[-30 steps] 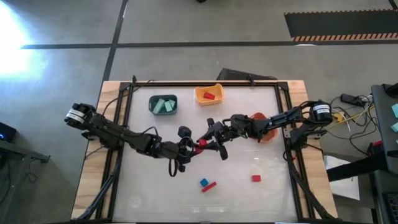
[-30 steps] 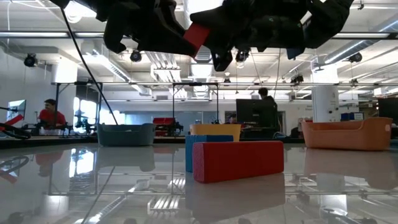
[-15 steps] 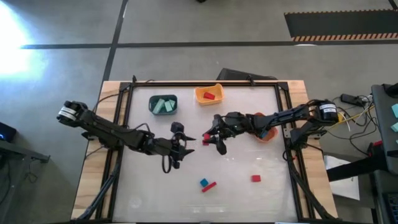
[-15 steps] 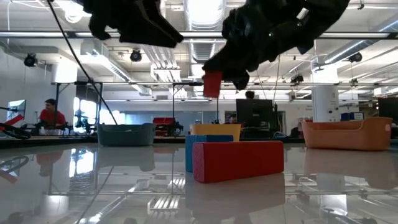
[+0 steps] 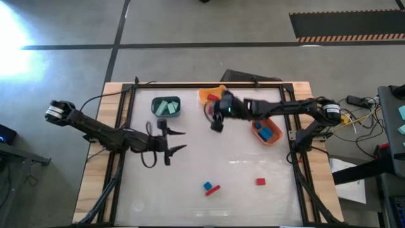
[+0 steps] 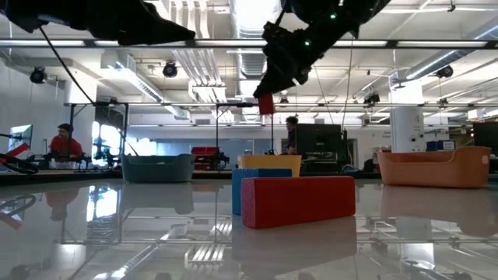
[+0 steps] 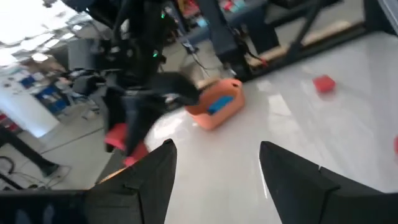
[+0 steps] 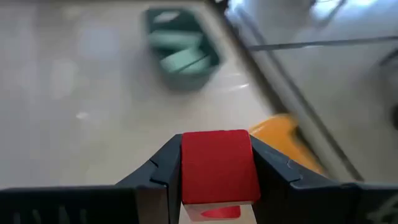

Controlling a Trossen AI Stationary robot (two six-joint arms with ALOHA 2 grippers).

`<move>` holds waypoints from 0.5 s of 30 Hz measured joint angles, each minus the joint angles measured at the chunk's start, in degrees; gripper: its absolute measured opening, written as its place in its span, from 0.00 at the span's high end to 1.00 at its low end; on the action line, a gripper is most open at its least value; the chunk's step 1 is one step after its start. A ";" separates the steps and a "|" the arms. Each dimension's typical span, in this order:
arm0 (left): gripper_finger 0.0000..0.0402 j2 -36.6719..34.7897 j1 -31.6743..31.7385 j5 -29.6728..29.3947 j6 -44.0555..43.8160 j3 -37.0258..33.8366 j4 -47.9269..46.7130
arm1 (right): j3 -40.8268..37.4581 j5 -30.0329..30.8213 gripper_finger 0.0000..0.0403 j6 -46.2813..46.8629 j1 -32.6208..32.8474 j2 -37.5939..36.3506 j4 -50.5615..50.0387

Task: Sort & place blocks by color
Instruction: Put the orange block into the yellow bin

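Note:
My right gripper [image 5: 211, 118] is shut on a small red block [image 8: 217, 165], high above the table beside the near edge of the yellow-orange bin [image 5: 212, 95]. The block also shows in the low view [image 6: 266, 103]. My left gripper [image 5: 178, 140] is open and empty over the table's left middle, its fingers wide apart in the left wrist view [image 7: 214, 186]. A blue cube [image 5: 207, 185], a red bar [image 5: 213, 190] and a red block [image 5: 260, 182] lie flat on the table near its front. My right gripper pinches the red block by two opposite sides [image 8: 186, 168] between its two fingers. The fingers come from the table's right, slanting down. The block is lifted clear of the table and hangs at the fingertips [image 6: 266, 103].
A dark teal bin [image 5: 166, 106] with mint blocks stands at the far left. The yellow-orange bin holds a red block. An orange bin [image 5: 266, 130] with blue blocks stands at the right. Free table lies in the middle. People show in the room beyond the table.
My right gripper has carried the red block from the table's middle toward the far edge, up to the yellow-orange bin, the block staying lifted clear. My left gripper has drawn back from the block toward the table's left edge.

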 joint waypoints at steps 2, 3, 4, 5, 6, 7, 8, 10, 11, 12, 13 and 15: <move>0.47 -1.35 0.10 -1.04 0.00 -1.18 1.68 | 2.47 0.09 0.70 -0.14 -3.41 0.87 0.09; 0.47 -1.99 0.10 -1.34 0.00 -1.79 1.86 | 3.45 0.35 0.70 0.69 -5.11 1.73 0.67; 0.47 -2.64 0.10 -1.49 0.00 -2.47 1.98 | 4.22 0.67 0.70 1.83 -6.81 2.62 2.12; 0.47 -3.19 0.10 -1.57 0.00 -2.90 2.29 | 4.68 0.67 0.70 2.33 -8.54 3.55 3.71; 0.47 -3.72 0.10 -1.75 0.00 -3.15 2.69 | 4.98 0.70 0.70 2.52 -10.10 4.75 5.01; 0.47 -4.27 0.10 -2.46 0.01 -3.37 2.91 | 5.29 0.71 0.70 2.56 -11.48 6.14 6.56; 0.47 -4.74 0.10 -2.77 -0.02 -3.63 2.89 | 5.69 0.69 0.70 2.79 -12.85 7.69 7.73; 0.47 -4.93 0.10 -3.05 -0.12 -3.72 2.75 | 6.66 0.58 0.70 3.34 -15.12 11.41 7.73; 0.47 -5.03 0.10 -3.18 -0.23 -3.77 2.69 | 7.25 0.54 0.70 3.52 -16.07 13.32 7.52; 0.47 -5.12 0.10 -3.34 -0.22 -3.81 2.70 | 7.84 0.49 0.70 4.18 -16.89 15.25 7.49; 0.47 -5.06 0.10 -3.51 -0.20 -3.81 2.85 | 8.34 0.38 0.70 4.86 -17.52 16.79 7.25; 0.47 -4.91 0.10 -4.02 -0.12 -3.81 2.69 | 9.75 -0.44 0.70 6.25 -18.27 19.28 6.57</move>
